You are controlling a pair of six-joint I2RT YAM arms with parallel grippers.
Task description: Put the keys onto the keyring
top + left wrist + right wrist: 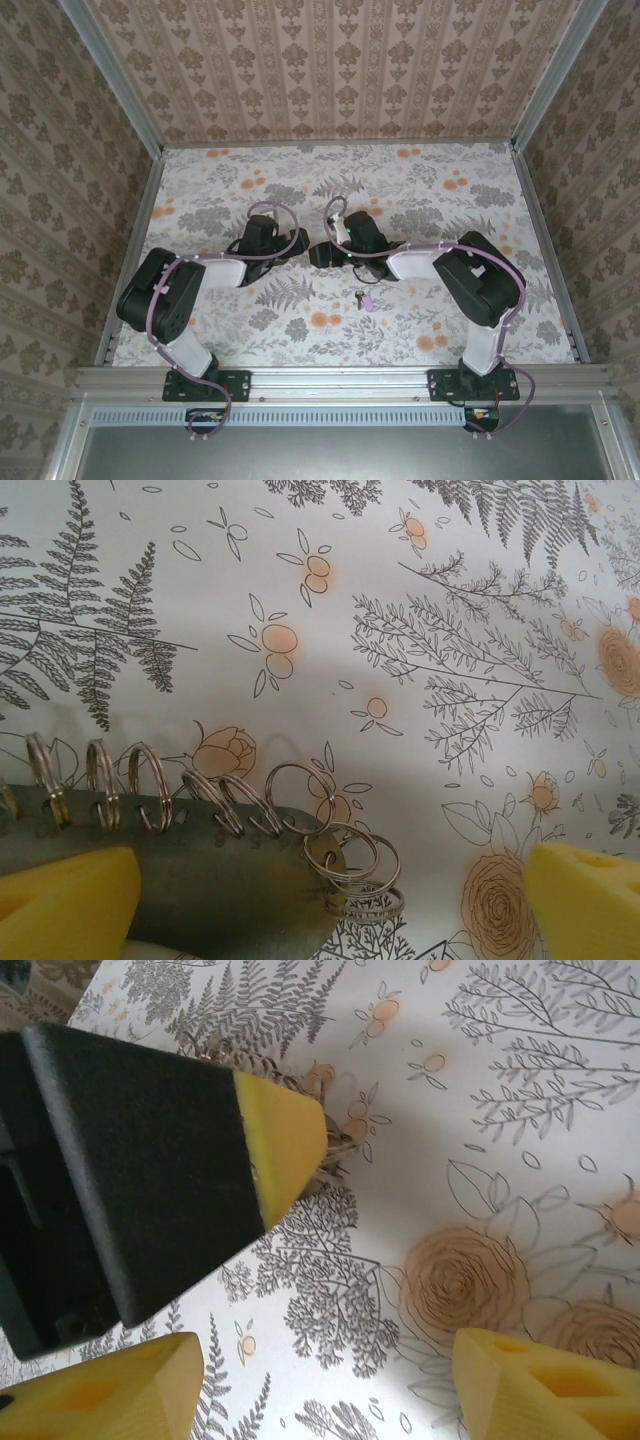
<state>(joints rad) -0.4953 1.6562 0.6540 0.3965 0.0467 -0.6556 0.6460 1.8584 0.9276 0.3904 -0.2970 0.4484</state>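
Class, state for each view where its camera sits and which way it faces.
Top external: above and behind the robot, looking down on the table; left arm and right arm show.
Left wrist: low, facing the keyring; left gripper fingertips at the bottom corners.
Right wrist: low, facing the table; right gripper fingertips below, a left finger ahead.
Shared: both wrist views see the table's floral print.

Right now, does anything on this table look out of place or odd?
Nothing damaged or spilled. The key lies with its purple tag, apart from the keyring, whose small split rings stand in a row but bunch flat at its tip.
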